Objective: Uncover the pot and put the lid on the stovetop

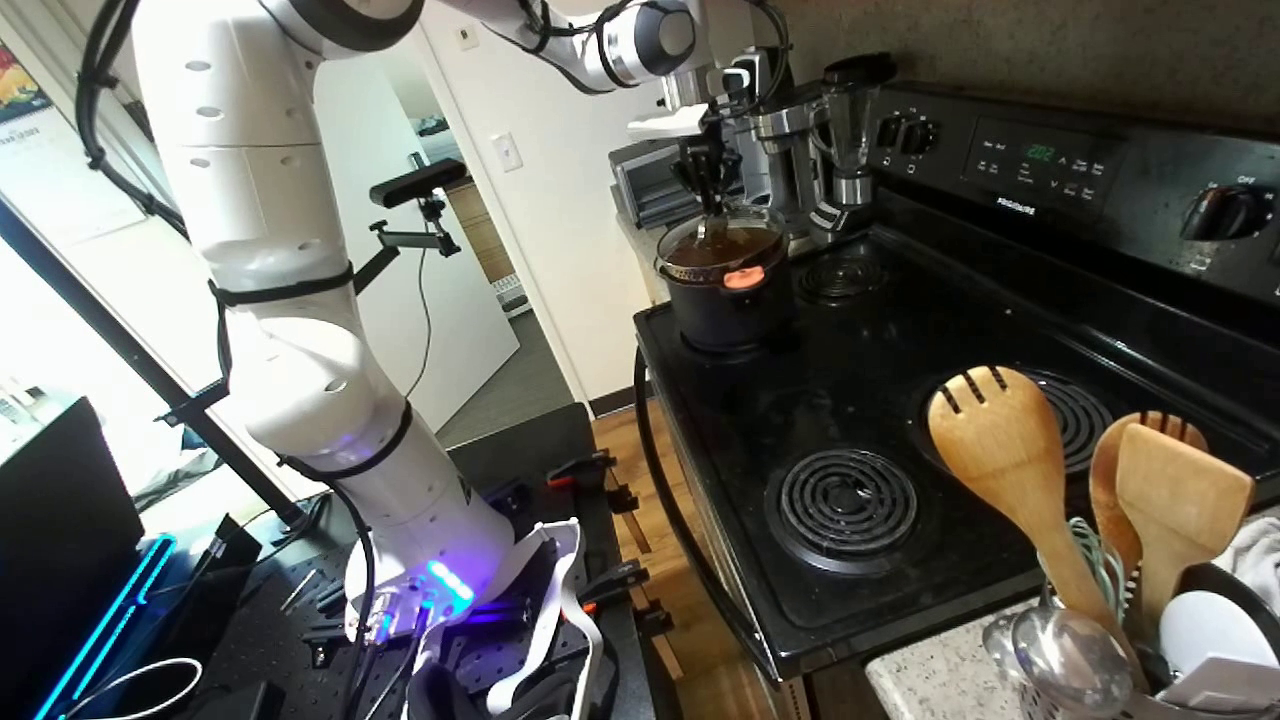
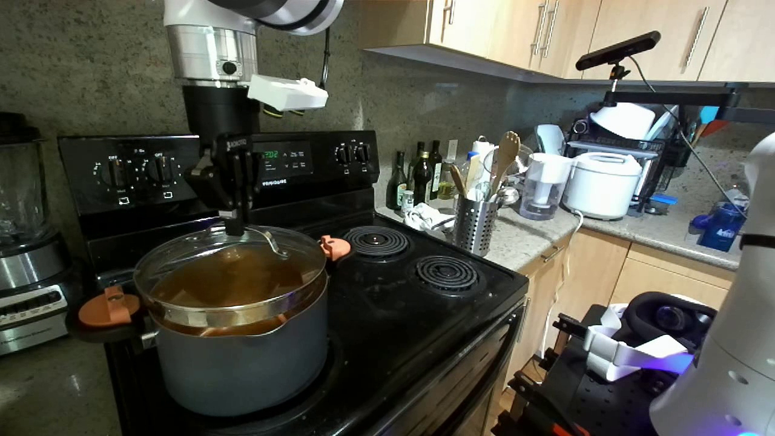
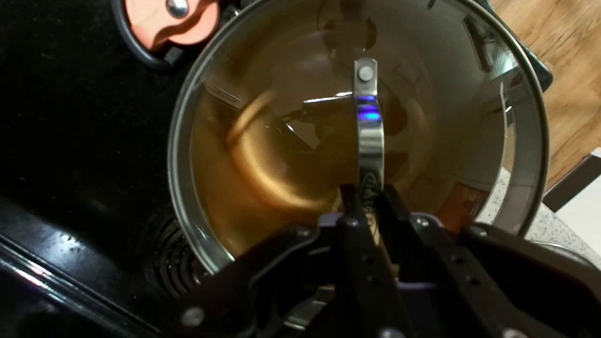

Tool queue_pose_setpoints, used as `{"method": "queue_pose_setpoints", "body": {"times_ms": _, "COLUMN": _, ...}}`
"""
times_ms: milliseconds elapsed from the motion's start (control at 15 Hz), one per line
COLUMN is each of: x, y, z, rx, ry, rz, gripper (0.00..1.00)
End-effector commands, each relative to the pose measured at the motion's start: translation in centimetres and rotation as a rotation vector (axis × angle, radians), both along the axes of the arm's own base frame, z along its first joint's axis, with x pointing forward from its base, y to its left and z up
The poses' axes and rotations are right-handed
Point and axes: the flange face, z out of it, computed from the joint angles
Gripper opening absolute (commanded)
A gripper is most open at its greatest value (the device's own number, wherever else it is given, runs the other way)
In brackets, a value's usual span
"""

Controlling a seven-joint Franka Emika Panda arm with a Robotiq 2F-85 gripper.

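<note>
Glass lid (image 2: 233,275) is sitting on or just above the pot (image 2: 242,369), lower left in an exterior view; I'm not discerning which | its metal handle (image 3: 370,136) is being clamped by the gripper (image 3: 370,191) | likely feeling weighty, slick, breakable; I'm favouring mid-handle

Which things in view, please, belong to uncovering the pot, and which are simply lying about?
Part of the job:
glass lid
pot beneath it
stovetop, where the lid is to go
gripper, closed on the lid's handle

Just about:
blender
wooden utensils in a perforated holder
bottles
pitcher
headset
</note>
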Motion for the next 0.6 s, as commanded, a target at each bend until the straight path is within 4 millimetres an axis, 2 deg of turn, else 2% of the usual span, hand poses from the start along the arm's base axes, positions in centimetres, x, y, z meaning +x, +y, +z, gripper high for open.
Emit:
{"method": "queue_pose_setpoints", "body": {"times_ms": 0, "x": -1.2, "y": -0.7, "z": 2.8, "rx": 0.025, "ry": -0.002, "rz": 0.016, "gripper": 0.04}}
{"method": "queue_pose_setpoints", "body": {"times_ms": 533, "x": -3.1, "y": -1.3, "z": 7.5, "rx": -0.005, "ry": 0.011, "rz": 0.004, "gripper": 0.04}}
